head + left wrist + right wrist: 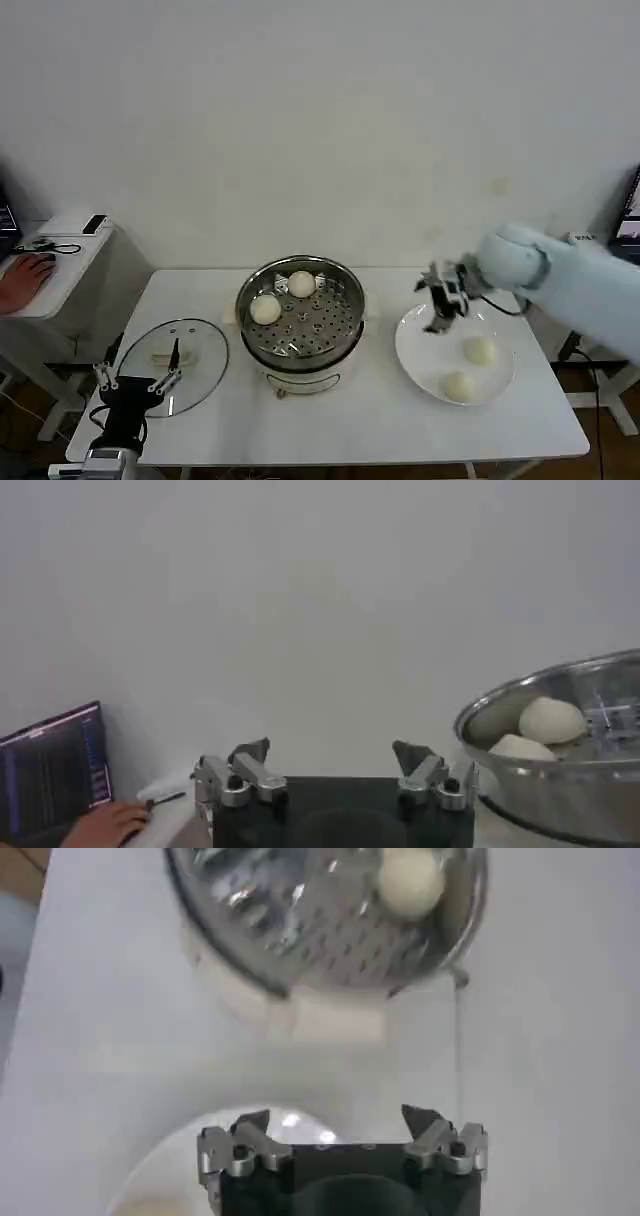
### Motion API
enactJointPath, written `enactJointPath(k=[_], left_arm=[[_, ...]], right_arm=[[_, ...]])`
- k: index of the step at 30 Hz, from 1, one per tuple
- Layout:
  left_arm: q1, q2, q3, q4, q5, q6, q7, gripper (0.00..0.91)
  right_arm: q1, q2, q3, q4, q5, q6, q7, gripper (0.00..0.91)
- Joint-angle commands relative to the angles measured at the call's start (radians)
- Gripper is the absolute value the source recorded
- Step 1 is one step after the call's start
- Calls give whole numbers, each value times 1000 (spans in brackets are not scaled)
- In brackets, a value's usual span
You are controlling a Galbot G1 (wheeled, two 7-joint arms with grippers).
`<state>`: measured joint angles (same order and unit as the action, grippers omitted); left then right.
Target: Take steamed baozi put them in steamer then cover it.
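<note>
We found the right gripper [441,300] hovering empty over the near-steamer edge of the white plate [420,362], fingers spread apart. Two steamed baozi [480,351] lay on that plate (the second [459,386] nearer the table's front edge). Two more baozi [265,309] [301,284] sat on the steamer [300,352] tray. The cover [200,345] rested flat on the table [350,420] left of the steamer. The left gripper [138,382] waited at the table's front left, fingers apart.

Baozi: 4 total, 2 in steamer [300,345] at [265,309] and [301,284], 2 on plate [420,372] at [480,351] and [459,386]. 1 steamer, 1 plate, 1 cover [192,372], 1 table [380,420]. Grippers: 2, left [138,384], right [440,300]. Probably 2 laptops [50,770], edges only.
</note>
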<state>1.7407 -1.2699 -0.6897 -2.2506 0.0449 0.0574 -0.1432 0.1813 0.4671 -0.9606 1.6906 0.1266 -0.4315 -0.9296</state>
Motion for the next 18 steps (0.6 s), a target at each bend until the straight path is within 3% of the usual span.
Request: enactJointPath(k=[1,8,18], left_arm=[[-7,-1,21,9,19,4,0,907],[6,-4,9,16,19,0,-1,907],[13,-10,-10,27,18,-2,-2,907]], right_arm=[[-290,-178,156,53,-170,93,-41,907],[-299,-130,137,15,-194,107,-66,907],[-298,-31,117,-79,-170,97,-62,907]])
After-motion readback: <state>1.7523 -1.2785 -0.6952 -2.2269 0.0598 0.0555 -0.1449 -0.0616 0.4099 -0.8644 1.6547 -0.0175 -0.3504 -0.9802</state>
